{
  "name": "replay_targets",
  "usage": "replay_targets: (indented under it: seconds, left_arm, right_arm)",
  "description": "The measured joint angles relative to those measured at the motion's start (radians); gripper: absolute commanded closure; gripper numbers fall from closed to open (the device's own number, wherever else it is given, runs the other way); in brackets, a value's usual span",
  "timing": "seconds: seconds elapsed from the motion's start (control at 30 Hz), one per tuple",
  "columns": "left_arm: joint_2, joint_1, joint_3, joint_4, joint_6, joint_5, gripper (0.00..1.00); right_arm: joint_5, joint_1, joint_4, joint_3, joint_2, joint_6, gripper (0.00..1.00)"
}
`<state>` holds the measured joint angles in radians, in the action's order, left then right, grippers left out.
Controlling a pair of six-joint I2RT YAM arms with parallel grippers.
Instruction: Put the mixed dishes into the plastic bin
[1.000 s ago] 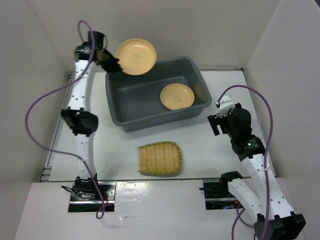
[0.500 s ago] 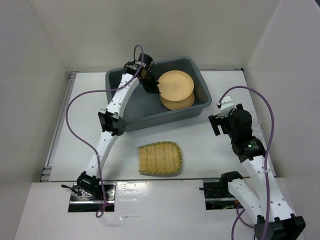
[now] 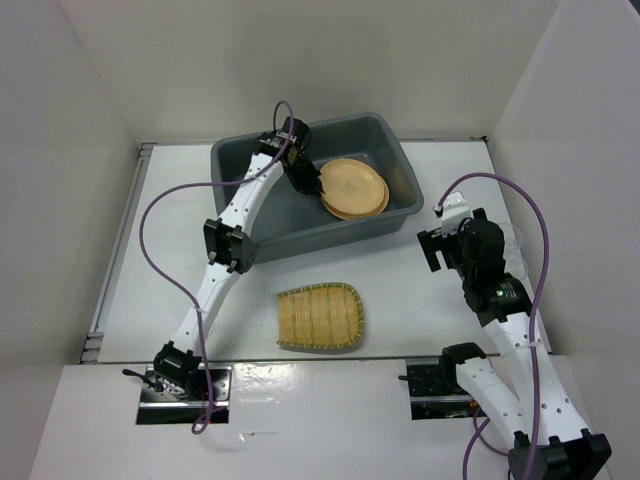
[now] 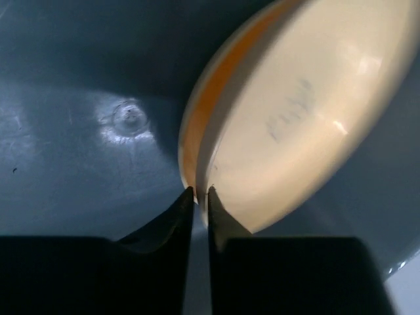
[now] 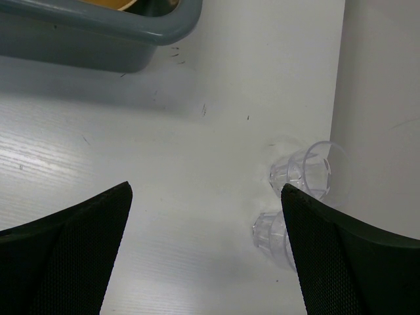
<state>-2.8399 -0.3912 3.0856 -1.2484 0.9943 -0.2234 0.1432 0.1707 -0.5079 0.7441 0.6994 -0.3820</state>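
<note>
Left hand (image 3: 316, 186): reached into the bin (image 3: 240, 205), toward its right half. In the left wrist view the left hand (image 4: 200, 191) has its fingers drawn nearly together, letting go of the rim of the upper plate (image 4: 308, 111), with the bin's dark floor (image 4: 72, 164) behind.

Upper plate (image 3: 352, 181): tan, round, inside the bin, tilted slightly, overlapping the lower plate (image 3: 368, 207). The lower plate lies on the bin floor near the right wall. Whether the two plates touch cannot be told.

Right hand (image 3: 436, 246): over the surface (image 3: 420, 300), just right of the bin's near right corner. From the right wrist view its fingers are spread wide apart around the right hand's gap (image 5: 205, 190), with nothing between them.

Cups: two clear ones standing upright on the surface near the right wall, one (image 5: 308, 169) beyond the other (image 5: 270, 231); the nearer is partly hidden by a finger.

Bamboo tray (image 3: 320, 317): flat on the surface in front of the bin, between the two arms, apart from both hands.
</note>
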Motion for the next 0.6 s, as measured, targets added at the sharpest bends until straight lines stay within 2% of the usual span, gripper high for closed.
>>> replay_targets:
  seconds: [0.03, 0.13, 0.17, 0.2, 0.23, 0.43, 0.53, 0.6]
  left_arm:
    - [0.000, 0.000, 0.002, 0.008, 0.000, -0.004, 0.72]
    - [0.000, 0.000, 0.004, 0.030, -0.003, -0.016, 0.41]
    - [0.000, -0.001, 0.004, 0.038, -0.010, -0.019, 0.29]
    - [0.000, -0.002, 0.004, 0.047, -0.013, -0.024, 0.08]
    - [0.000, -0.002, 0.004, 0.053, -0.021, -0.027, 0.00]
    - [0.010, -0.013, 0.004, 0.041, -0.049, 0.009, 0.00]
    - [0.072, -0.015, -0.005, -0.017, -0.092, 0.099, 0.00]
    - [0.209, -0.013, -0.131, -0.022, -0.134, 0.192, 0.00]
  right_arm:
    - [0.000, 0.000, 0.000, 0.000, 0.000, 0.000, 0.01]
    - [0.000, 0.000, 0.000, 0.000, 0.000, 0.000, 0.01]
    - [0.000, 0.000, 0.000, 0.000, 0.000, 0.000, 0.01]
    - [0.000, 0.000, 0.000, 0.000, 0.000, 0.000, 0.01]
    - [0.000, 0.000, 0.000, 0.000, 0.000, 0.000, 0.01]
    - [-0.032, 0.000, -0.002, 0.000, 0.003, -0.006, 0.01]
    - [-0.158, 0.000, -0.048, 0.010, 0.025, -0.080, 0.03]
    - [-0.262, 0.000, -0.114, 0.019, 0.047, -0.160, 0.06]
